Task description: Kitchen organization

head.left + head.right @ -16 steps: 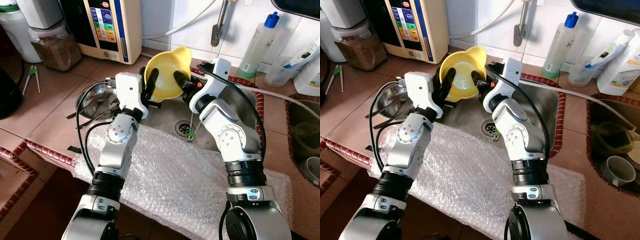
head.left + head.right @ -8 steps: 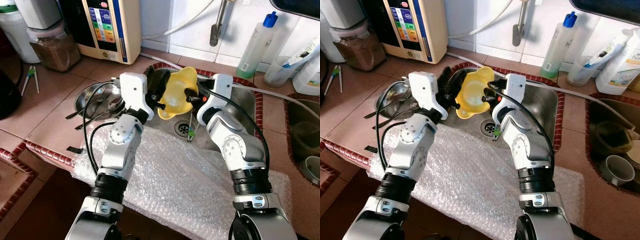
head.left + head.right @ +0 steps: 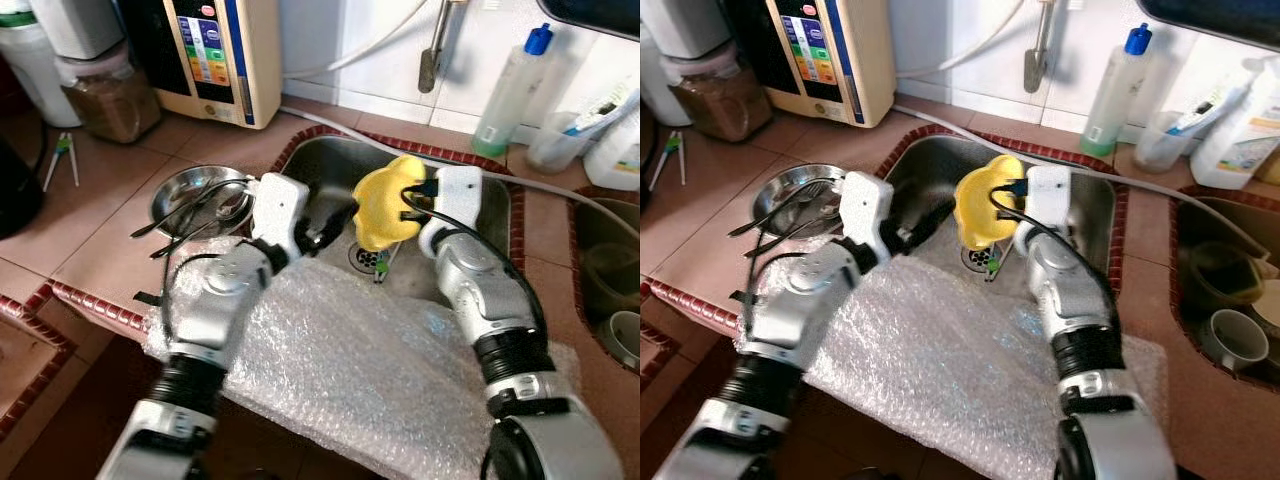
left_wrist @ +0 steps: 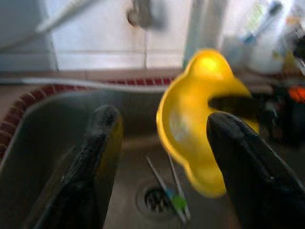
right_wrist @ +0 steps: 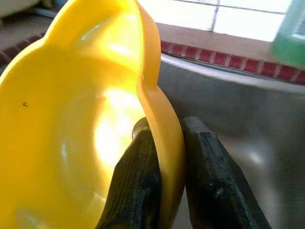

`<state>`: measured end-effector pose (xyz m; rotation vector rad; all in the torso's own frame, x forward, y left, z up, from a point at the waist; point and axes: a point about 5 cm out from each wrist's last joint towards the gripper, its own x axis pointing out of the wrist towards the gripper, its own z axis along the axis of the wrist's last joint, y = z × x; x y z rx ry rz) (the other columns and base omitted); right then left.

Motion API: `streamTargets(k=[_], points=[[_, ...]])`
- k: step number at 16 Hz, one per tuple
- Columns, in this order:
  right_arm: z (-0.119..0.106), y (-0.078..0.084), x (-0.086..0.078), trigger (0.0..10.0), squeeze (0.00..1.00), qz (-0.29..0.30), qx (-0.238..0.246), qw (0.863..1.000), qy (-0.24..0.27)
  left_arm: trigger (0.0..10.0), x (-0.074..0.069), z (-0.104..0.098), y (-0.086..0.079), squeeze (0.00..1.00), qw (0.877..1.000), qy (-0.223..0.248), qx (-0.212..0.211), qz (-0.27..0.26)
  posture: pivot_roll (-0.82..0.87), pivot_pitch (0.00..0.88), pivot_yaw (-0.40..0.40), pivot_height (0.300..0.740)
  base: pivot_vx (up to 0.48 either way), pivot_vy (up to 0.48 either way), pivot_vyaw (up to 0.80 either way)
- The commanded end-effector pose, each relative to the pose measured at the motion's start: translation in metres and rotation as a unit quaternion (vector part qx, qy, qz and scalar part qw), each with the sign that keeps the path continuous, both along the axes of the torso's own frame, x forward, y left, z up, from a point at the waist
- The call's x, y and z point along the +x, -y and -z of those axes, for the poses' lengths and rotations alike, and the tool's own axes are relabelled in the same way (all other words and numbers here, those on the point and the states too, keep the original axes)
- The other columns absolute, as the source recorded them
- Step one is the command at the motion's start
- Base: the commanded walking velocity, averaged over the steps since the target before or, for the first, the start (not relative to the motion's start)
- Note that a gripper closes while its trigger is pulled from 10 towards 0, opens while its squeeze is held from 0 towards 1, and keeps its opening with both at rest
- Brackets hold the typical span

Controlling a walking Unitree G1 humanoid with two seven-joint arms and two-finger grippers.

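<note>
Yellow bowl (image 3: 385, 203): upper centre of the head view, tipped on edge above the sink (image 3: 325, 160), over the drain (image 3: 366, 257).
Right gripper (image 5: 162, 162): you have it pinched tight on the bowl's rim, one finger inside, one outside.
Left gripper (image 4: 162, 157): fingers spread wide, holding nothing, just left of the bowl above the basin.
Drain: thin utensils with a green tip lie across it.
Surroundings: steel dish (image 3: 200, 200) with cutlery at centre left; bubble wrap (image 3: 340, 360) across the lower frame; soap bottle (image 3: 512, 92) upper right.
Advice: the rim grip looks thin, so move slowly, keep the bowl level, and clear the left fingers before you swing it.
</note>
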<state>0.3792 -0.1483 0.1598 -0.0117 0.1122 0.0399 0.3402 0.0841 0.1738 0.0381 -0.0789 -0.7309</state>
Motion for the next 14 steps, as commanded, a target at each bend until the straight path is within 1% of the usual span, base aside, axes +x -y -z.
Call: streamTargets(k=[1,2,3,4,5,6,7,8,10,11,13,14], points=[[0.003,0.001,0.002,0.0,0.0,0.01,0.008,1.0,-0.012,10.0,-0.004,-0.005,0.0,1.0,0.999,-0.001,0.013,0.03,-0.05,0.117,0.017,0.74,0.0,0.0,0.0],[0.01,0.0,0.002,0.0,0.0,0.015,0.031,0.999,-0.031,10.0,-0.004,-0.004,-0.006,1.0,0.999,-0.009,0.03,0.038,-0.05,0.117,0.018,0.74,0.0,0.0,0.0],[0.016,-0.004,0.001,0.0,0.0,0.01,0.038,0.998,-0.045,10.0,-0.004,-0.002,-0.012,1.0,0.997,-0.015,0.064,0.049,-0.04,0.118,0.018,0.74,0.0,0.0,0.0],[0.019,-0.006,0.0,0.0,0.0,0.007,0.046,0.998,-0.049,10.0,-0.003,0.0,-0.015,1.0,0.996,-0.02,0.074,0.047,-0.04,0.119,0.02,0.74,0.0,0.0,0.0],[0.023,-0.009,-0.001,0.0,0.0,0.004,0.04,0.998,-0.053,10.0,-0.004,0.003,-0.017,1.0,0.994,-0.031,0.089,0.058,-0.04,0.12,0.021,0.74,0.0,0.0,0.0],[0.026,-0.012,-0.002,0.0,0.0,-0.002,0.043,0.997,-0.057,10.0,-0.004,0.004,-0.019,1.0,0.992,-0.033,0.102,0.06,-0.04,0.121,0.021,0.74,0.0,0.0,0.0],[0.029,-0.014,-0.003,0.0,0.0,-0.01,0.049,0.997,-0.06,10.0,-0.004,0.004,-0.02,1.0,0.992,-0.04,0.103,0.057,-0.04,0.123,0.023,0.74,0.0,0.0,0.0],[0.029,-0.018,-0.004,10.0,1.0,-0.032,0.055,0.996,-0.06,10.0,-0.002,0.003,-0.022,1.0,0.993,-0.034,0.105,0.048,-0.04,0.123,0.024,0.74,0.0,0.0,0.0],[0.031,-0.018,-0.004,10.0,1.0,-0.026,0.056,0.996,-0.062,10.0,-0.002,0.003,-0.023,1.0,0.992,-0.032,0.112,0.047,-0.04,0.117,0.024,0.74,0.0,0.0,0.0],[0.034,-0.018,-0.004,10.0,1.0,-0.022,0.064,0.995,-0.068,10.0,-0.001,0.003,-0.023,1.0,0.992,-0.034,0.115,0.044,-0.04,0.112,0.023,0.74,0.0,0.0,0.0],[0.032,-0.019,-0.003,10.0,1.0,-0.028,0.062,0.996,-0.062,10.0,0.003,0.001,-0.026,1.0,0.991,-0.015,0.134,0.025,-0.04,0.109,0.023,0.74,0.0,0.0,0.0],[0.03,-0.021,-0.003,10.0,1.0,-0.035,0.058,0.996,-0.059,10.0,0.006,0.0,-0.029,1.0,0.991,-0.012,0.136,0.012,-0.04,0.109,0.023,0.74,0.0,0.0,0.0]])
